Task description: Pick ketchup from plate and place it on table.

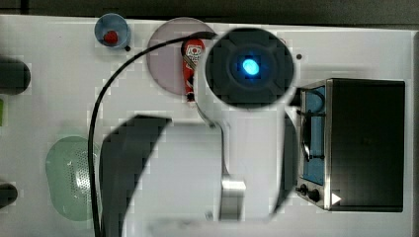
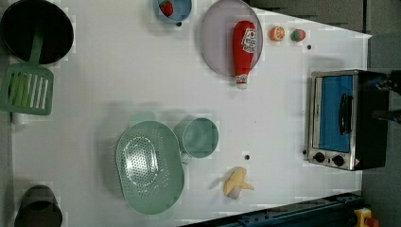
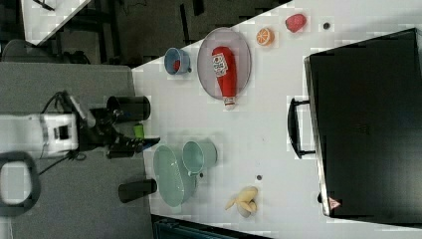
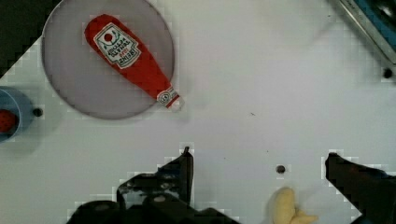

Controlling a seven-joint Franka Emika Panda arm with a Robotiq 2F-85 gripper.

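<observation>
Ketchup bottle (image 2: pixel 243 47) lies on its side across the pale round plate (image 2: pixel 215 42), label up, its white cap poking past the rim over the white table (image 2: pixel 118 80). In the wrist view the bottle (image 4: pixel 128 60) runs slantwise to the gripper (image 4: pixel 259 175), whose 2 dark fingers (image 4: pixel 180 170) stand spread wide and empty, well apart from the plate (image 4: pixel 70 88).

The risks ahead, as a judgement: a descent without turning the wrist to match the slanted bottle could clip it along its length, rolling it or skating the plate; a pinch near the narrow neck could let the heavier body droop and slip. The blue bowl holding a strawberry (image 2: pixel 166 8) sits just beside the plate and could be knocked.

In the top view the arm (image 3: pixel 54 133) hangs high above the table, gripper (image 3: pixel 134 143) pointing down, just to one side of the plate (image 3: pixel 209 74).
</observation>
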